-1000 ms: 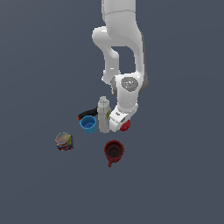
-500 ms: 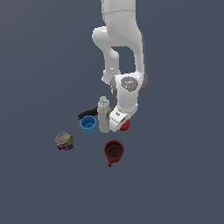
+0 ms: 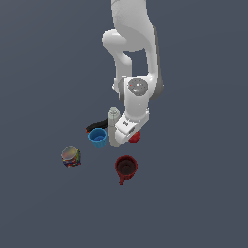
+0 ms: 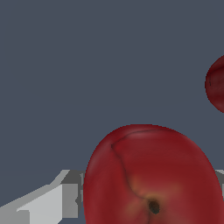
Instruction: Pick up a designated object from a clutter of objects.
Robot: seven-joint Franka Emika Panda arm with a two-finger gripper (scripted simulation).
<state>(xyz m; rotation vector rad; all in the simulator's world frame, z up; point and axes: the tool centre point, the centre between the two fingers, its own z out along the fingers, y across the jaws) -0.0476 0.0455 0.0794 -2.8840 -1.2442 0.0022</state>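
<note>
The red apple lies on the floor at the exterior view's right of the white green-labelled bottle. My gripper is down over the apple and hides most of it. In the wrist view the apple fills the space between my fingers, which press against both its sides. The gripper is shut on the apple, which still rests low at floor level. The blue cup, black item, dark red mug and multicoloured can stand around.
The bottle stands right against my hand on the exterior view's left. The mug's rim also shows in the wrist view, close to the apple. The dark grey floor surrounds the group.
</note>
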